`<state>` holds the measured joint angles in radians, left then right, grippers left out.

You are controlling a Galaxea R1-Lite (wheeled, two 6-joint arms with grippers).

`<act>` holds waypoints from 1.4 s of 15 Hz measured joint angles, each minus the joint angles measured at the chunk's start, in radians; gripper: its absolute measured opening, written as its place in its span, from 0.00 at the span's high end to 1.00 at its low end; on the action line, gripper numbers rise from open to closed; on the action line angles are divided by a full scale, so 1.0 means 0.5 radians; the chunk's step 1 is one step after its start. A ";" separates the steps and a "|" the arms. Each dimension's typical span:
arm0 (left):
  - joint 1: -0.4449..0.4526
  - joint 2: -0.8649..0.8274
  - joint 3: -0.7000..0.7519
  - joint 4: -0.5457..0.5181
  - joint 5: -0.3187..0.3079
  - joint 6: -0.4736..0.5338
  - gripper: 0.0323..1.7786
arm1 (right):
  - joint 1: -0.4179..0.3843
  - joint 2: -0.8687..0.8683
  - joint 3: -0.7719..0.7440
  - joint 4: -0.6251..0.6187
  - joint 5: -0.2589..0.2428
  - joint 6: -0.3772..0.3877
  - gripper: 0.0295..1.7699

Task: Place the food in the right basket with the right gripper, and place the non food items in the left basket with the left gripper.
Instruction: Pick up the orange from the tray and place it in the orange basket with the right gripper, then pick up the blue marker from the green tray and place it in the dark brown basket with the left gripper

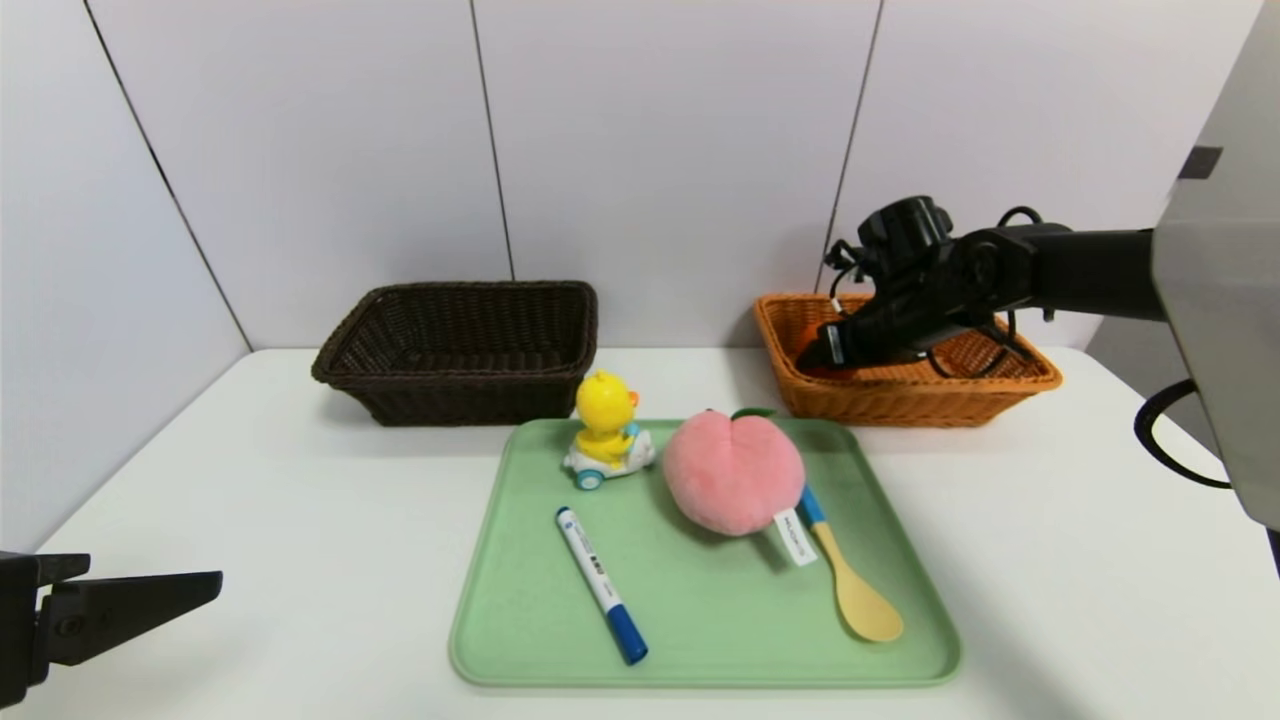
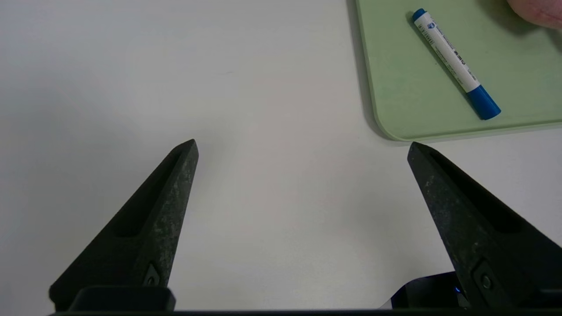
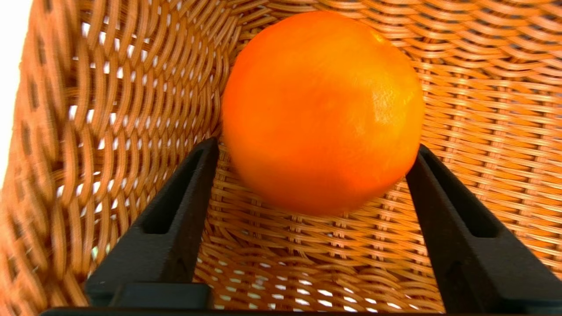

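My right gripper (image 3: 317,147) is down inside the orange-tan basket (image 1: 1035,378), its fingers spread wide on either side of the orange fruit (image 3: 322,109), which sits in there near one end wall; I read this as letting it go. The fruit looks round and smooth, so I would expect it to roll if I brushed it while lifting away; it is best taken across its widest part. My left gripper (image 2: 303,147) is idle above the white surface (image 1: 290,520), beside the green tray (image 1: 760,672), its fingers wide apart with nothing between them. On the tray the pink plush peach (image 1: 733,472) should be light and soft, squashing as I close around its middle, well clear of the leaf. The duck toy (image 1: 605,425) looks like stiff plastic on wheels that could roll off; I would take it by the body. The marker (image 1: 600,580) is slim, hard and likely slippery, to be pinched mid-barrel. The spoon (image 1: 845,565) is thin, its blue handle end close by the peach. Printing shows on the peach's white tag (image 1: 795,537) and along the marker's barrel, but I cannot read either with certainty. The dark brown basket (image 1: 475,380) stands behind the tray, off to my left.
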<state>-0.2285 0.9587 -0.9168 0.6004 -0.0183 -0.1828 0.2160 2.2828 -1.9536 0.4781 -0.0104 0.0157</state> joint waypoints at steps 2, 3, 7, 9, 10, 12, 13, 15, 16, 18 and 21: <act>0.000 -0.004 -0.001 0.001 0.000 0.000 0.05 | 0.000 -0.029 0.000 0.004 0.002 -0.009 0.16; 0.000 -0.006 -0.001 0.000 0.000 0.001 0.05 | 0.000 -0.058 -0.001 0.007 0.003 -0.020 0.14; 0.000 -0.016 -0.001 -0.010 0.000 0.000 0.05 | -0.002 -0.250 -0.004 0.090 0.023 -0.031 0.10; 0.000 -0.026 -0.003 -0.011 -0.001 0.000 0.05 | -0.003 -0.381 -0.004 0.149 0.027 -0.028 0.09; 0.000 -0.031 -0.003 -0.011 -0.003 0.000 0.05 | -0.003 -0.461 -0.003 0.190 0.028 -0.022 0.08; -0.002 -0.034 -0.001 -0.017 -0.009 0.001 0.05 | -0.002 -0.624 -0.002 0.296 0.028 -0.009 0.07; -0.002 -0.034 -0.001 -0.023 -0.011 0.001 0.05 | -0.001 -0.717 -0.001 0.381 0.029 0.004 0.06; -0.003 -0.020 -0.001 -0.025 -0.017 0.003 0.05 | 0.001 -0.890 0.009 0.559 0.029 0.061 0.06; -0.004 -0.002 -0.001 -0.025 -0.018 0.001 0.05 | 0.006 -0.981 0.026 0.646 0.029 0.114 0.06; -0.009 0.054 -0.012 -0.044 -0.018 -0.006 0.05 | 0.027 -1.149 0.136 0.726 0.029 0.198 0.05; -0.054 0.180 -0.023 -0.154 -0.018 -0.044 0.05 | 0.106 -1.397 0.426 0.738 0.023 0.240 0.04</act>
<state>-0.2553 1.0487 -0.9285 0.5232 -0.0274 -0.2049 0.2689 1.5840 -1.7404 0.8470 0.0009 0.1360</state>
